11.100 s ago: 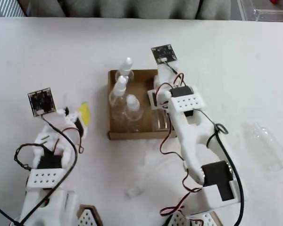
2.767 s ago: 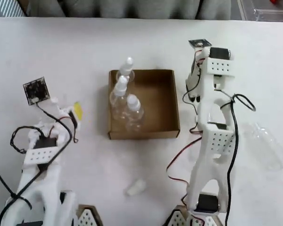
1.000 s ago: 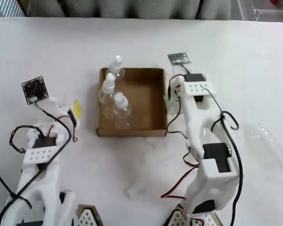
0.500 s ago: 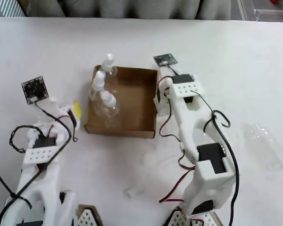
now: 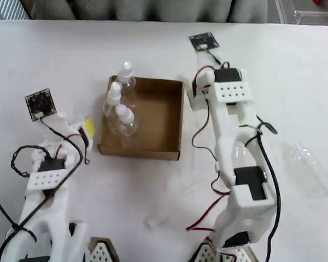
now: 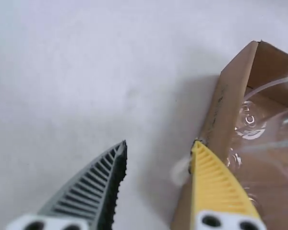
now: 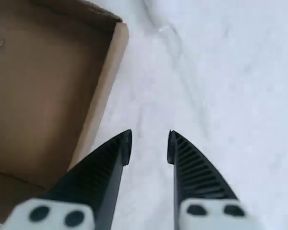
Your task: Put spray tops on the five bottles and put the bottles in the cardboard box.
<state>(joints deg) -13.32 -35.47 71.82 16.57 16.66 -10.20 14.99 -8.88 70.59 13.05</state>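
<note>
The cardboard box (image 5: 158, 120) lies slightly skewed at mid-table. Three clear bottles with white spray tops (image 5: 120, 103) stand along its left side. My right gripper (image 5: 191, 98) hangs just past the box's right wall, low over the table. In the right wrist view it (image 7: 149, 136) is open by a narrow gap, nothing in it, with the box (image 7: 48, 86) beside it. My left gripper (image 5: 81, 129) rests left of the box. The left wrist view has it (image 6: 159, 143) open, its yellow finger close to the box wall (image 6: 216, 115), clear bottles (image 6: 264, 120) behind.
A clear bottle without a top (image 5: 311, 169) lies on its side at the right of the table. A small white spray top (image 5: 153, 222) lies near the front, between the two arm bases. Bare white table surrounds the box.
Earlier the right arm pushed the box to the left and skewed it, then within the last second drew its gripper away from the right wall, toward the table's far side. The left arm stayed still.
</note>
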